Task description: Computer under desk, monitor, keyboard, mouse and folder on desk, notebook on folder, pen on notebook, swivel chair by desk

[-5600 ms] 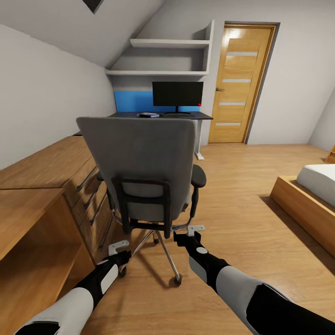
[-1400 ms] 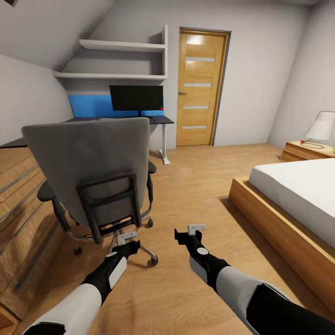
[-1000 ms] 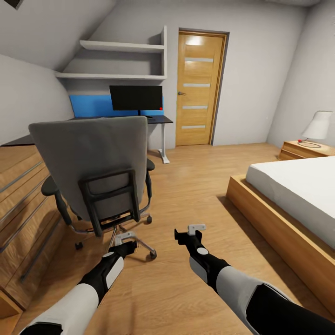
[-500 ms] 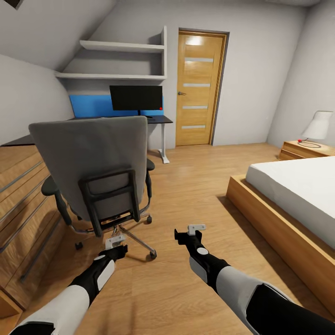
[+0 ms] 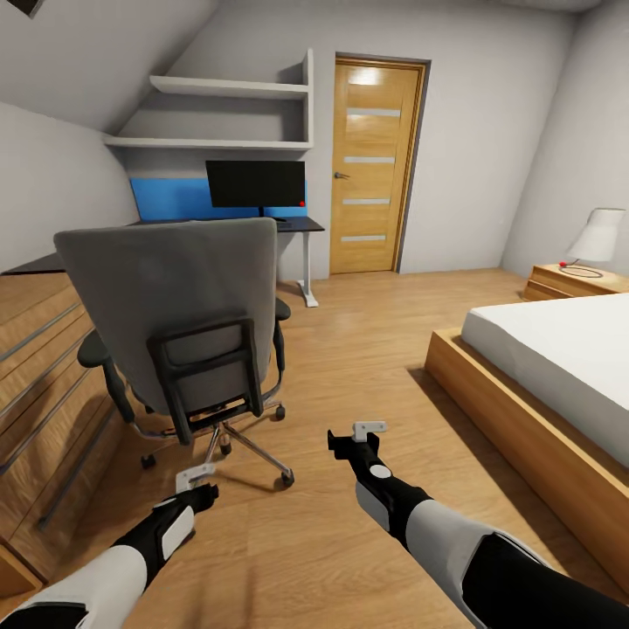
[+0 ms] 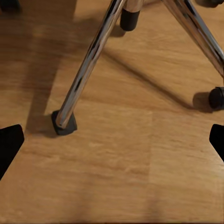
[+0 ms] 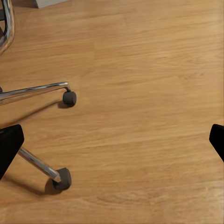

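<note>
beside drawers (image 5: 35, 367), swivel chair (image 5: 179, 323); open floor (image 5: 367, 349) before bed (image 5: 542, 384).

My room looks bright and soft, with even light all over. The swivel chair (image 5: 188, 323) drops a faint, blurry shadow on the floor (image 5: 367, 349) right under it. The door (image 5: 374, 166) has a little shine near its top. Walls beside the door bend a bit toward the edges. My head view looks fairly clear.

A grey swivel chair (image 5: 179, 319) stands back-on beside wooden drawers (image 5: 39, 367), with the monitor (image 5: 255, 183) on the desk (image 5: 297, 225) beyond, near the door (image 5: 374, 166).
</note>
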Tool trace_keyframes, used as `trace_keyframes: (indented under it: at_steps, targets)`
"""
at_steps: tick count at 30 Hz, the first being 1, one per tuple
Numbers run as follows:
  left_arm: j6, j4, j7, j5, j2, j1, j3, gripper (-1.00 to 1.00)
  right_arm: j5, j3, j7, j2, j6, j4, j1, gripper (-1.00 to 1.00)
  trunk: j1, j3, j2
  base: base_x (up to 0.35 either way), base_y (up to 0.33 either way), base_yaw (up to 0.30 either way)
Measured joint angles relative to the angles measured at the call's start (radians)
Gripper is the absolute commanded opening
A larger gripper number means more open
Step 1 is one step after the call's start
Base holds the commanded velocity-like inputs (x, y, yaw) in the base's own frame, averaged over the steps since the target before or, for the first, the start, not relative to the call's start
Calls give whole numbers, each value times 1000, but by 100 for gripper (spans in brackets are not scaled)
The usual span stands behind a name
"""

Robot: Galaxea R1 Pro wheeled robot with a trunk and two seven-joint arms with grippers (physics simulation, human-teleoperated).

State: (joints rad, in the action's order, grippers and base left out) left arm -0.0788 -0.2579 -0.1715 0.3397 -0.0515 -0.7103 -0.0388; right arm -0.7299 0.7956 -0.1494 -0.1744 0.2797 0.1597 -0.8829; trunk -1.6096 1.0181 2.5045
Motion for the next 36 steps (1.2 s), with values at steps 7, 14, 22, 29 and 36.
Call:
trace_keyframes:
  at_steps: [7,14,22,29,36]
  targets:
    - [45,31,-2,18,-36,0,1,100,0,0,-12,0,1,0,0,100,0,0,0,0,0,0]
    - [87,39,-1,140,-77,0,4,100,0,0,-16,0,0,0,0,100,0,0,0,0,0,0]
    - [95,40,3,243,-140,0,5,100,-1,1,-27,0,1,0,0,100,0,0,0,0,0,219]
    - [95,40,5,242,-139,0,4,100,0,1,-27,0,1,0,0,100,0,0,0,0,0,272]
    - [96,40,5,242,-137,0,4,100,-1,1,-27,0,1,0,0,100,0,0,0,0,0,170]
